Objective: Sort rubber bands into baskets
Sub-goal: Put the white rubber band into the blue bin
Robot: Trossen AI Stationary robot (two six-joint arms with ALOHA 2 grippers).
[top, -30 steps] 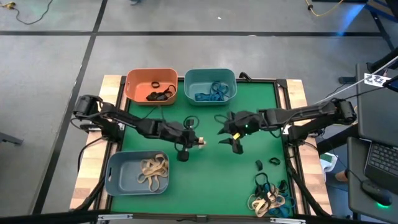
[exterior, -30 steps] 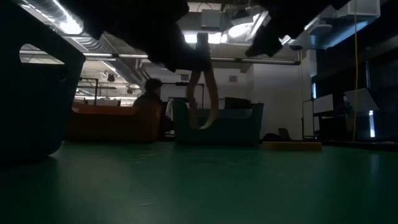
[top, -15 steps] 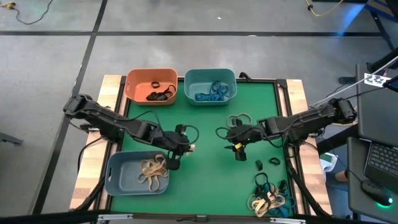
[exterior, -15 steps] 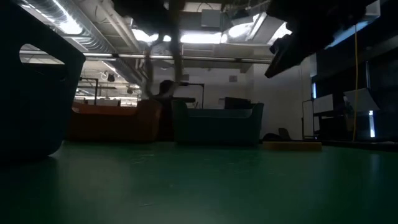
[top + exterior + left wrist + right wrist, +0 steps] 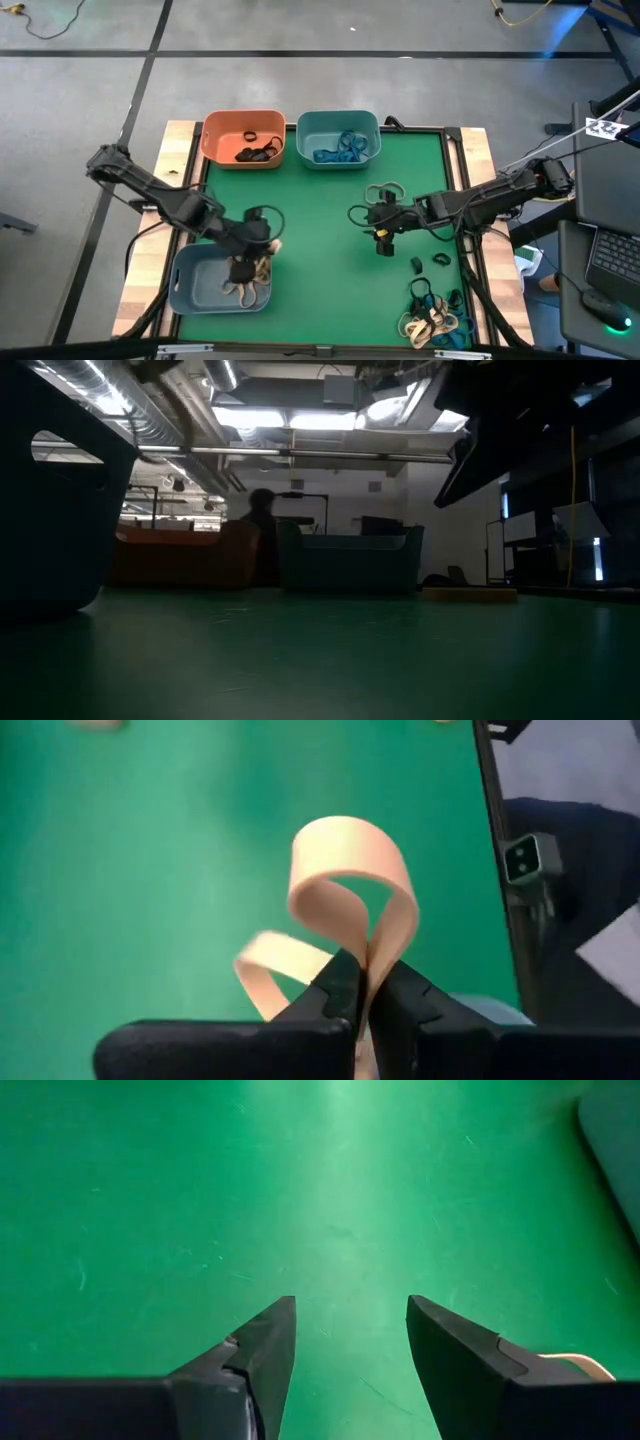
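Since half a second ago the left gripper [image 5: 243, 268] has swung toward 7 o'clock and now hangs over the grey-blue basket [image 5: 190, 285], its fingers pinched on a tan rubber band [image 5: 352, 910]. The right gripper [image 5: 383, 240] has barely shifted, fingers spread above bare green mat [image 5: 330, 270]. Loose bands [image 5: 432, 318] lie at 5 o'clock; the orange basket [image 5: 222, 131] and teal basket [image 5: 338, 123] sit at 12. The low view is dim and shows only the right gripper, as a dark shape at its upper right.

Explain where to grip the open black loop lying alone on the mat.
Pinch one side of the black loop across its strand, coming straight down: it lies flat and open on the mat, so one finger probably fits inside it.
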